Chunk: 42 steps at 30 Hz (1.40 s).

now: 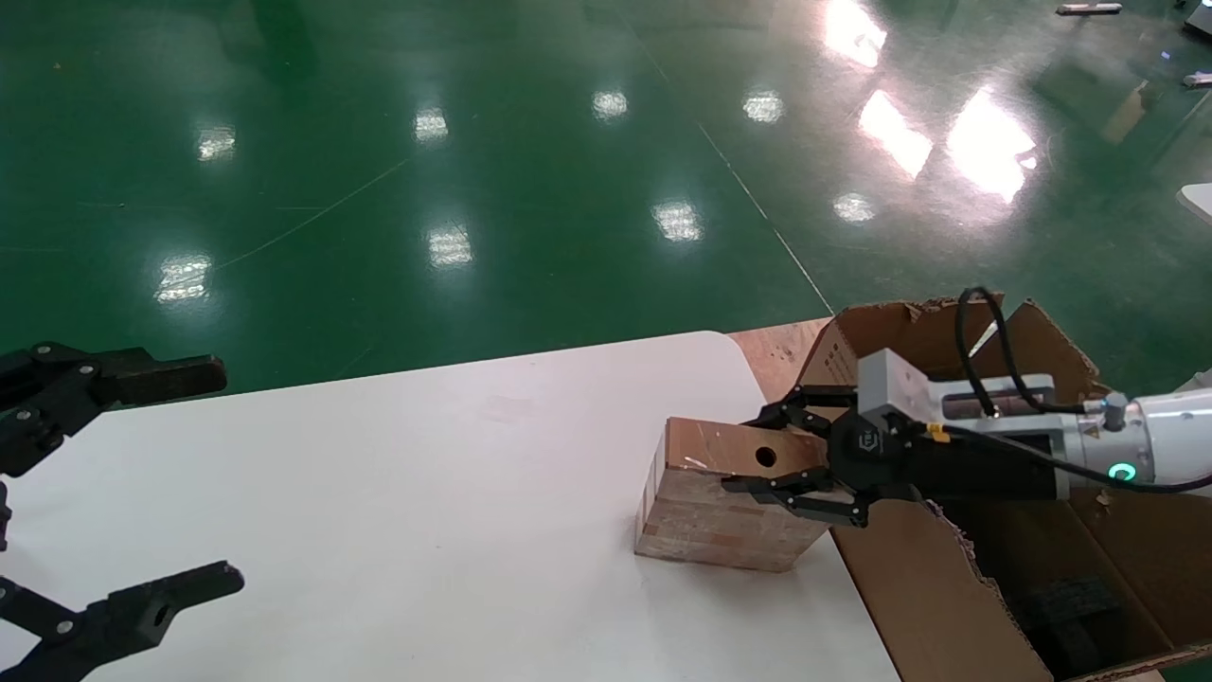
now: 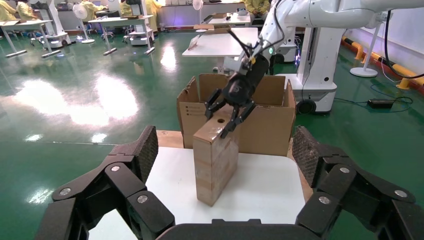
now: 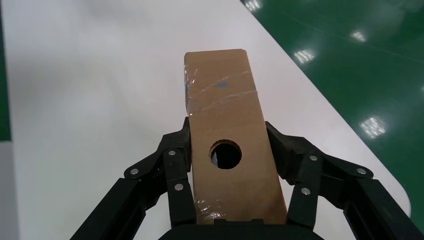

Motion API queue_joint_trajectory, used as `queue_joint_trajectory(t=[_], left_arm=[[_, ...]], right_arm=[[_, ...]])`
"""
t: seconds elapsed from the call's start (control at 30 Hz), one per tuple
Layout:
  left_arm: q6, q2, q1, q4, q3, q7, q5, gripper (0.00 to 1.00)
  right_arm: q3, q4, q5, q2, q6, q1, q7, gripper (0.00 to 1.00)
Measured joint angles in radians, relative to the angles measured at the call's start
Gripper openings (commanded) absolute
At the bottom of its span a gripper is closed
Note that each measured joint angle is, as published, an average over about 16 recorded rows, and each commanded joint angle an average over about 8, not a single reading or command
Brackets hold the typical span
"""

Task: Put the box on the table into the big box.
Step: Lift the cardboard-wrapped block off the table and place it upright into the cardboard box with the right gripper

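The small taped brown box point(image 1: 724, 507) stands on edge near the right end of the white table point(image 1: 379, 493), its narrow face with the round hole up. My right gripper point(image 1: 757, 453) is shut on the box's top end, one finger against each broad side; the right wrist view shows the box point(image 3: 227, 135) between the fingers point(image 3: 175, 170). The big box point(image 1: 1004, 530), a torn-edged carton, stands just right of the table with dark foam inside. My left gripper point(image 1: 161, 483) is open and empty at the table's left end; its view shows the box point(image 2: 215, 155) and the carton point(image 2: 265, 120) beyond.
A wooden board point(image 1: 781, 346) shows under the carton past the table's far right corner. Green glossy floor point(image 1: 473, 170) surrounds the table. In the left wrist view, other tables and a white robot base point(image 2: 320, 85) stand behind the carton.
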Motion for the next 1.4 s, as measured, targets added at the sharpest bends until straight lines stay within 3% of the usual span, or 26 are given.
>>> queue_joint_trajectory(t=[0.27, 0.5, 0.73, 0.97, 1.03, 1.27, 1.3, 1.4], left_arm=[[0.000, 0.000, 0.000, 0.000, 0.000, 0.000, 0.000, 1.00], [0.000, 0.000, 0.000, 0.000, 0.000, 0.000, 0.000, 1.00], [0.000, 0.000, 0.000, 0.000, 0.001, 0.000, 0.000, 1.00], [0.000, 0.000, 0.000, 0.000, 0.001, 0.000, 0.000, 1.00], [0.000, 0.000, 0.000, 0.000, 0.001, 0.000, 0.000, 0.89], [0.000, 0.000, 0.000, 0.000, 0.001, 0.000, -0.001, 0.04], [0.000, 0.000, 0.000, 0.000, 0.001, 0.000, -0.001, 0.00], [0.000, 0.000, 0.000, 0.000, 0.001, 0.001, -0.001, 0.00]], right_arm=[[0.024, 0.136, 0.093, 0.090, 0.016, 0.073, 0.139, 0.00], [0.068, 0.193, 0.117, 0.210, 0.061, 0.157, 0.177, 0.00], [0.094, 0.141, 0.087, 0.325, 0.091, 0.198, 0.140, 0.00], [0.087, -0.019, 0.096, 0.376, 0.092, 0.153, 0.097, 0.00], [0.084, -0.076, 0.110, 0.376, 0.090, 0.128, 0.081, 0.00], [0.086, -0.292, 0.180, 0.339, 0.081, 0.023, 0.006, 0.00], [0.088, -0.324, 0.191, 0.331, 0.079, 0.008, -0.004, 0.00], [0.100, -0.421, 0.226, 0.305, 0.070, -0.038, -0.035, 0.00]])
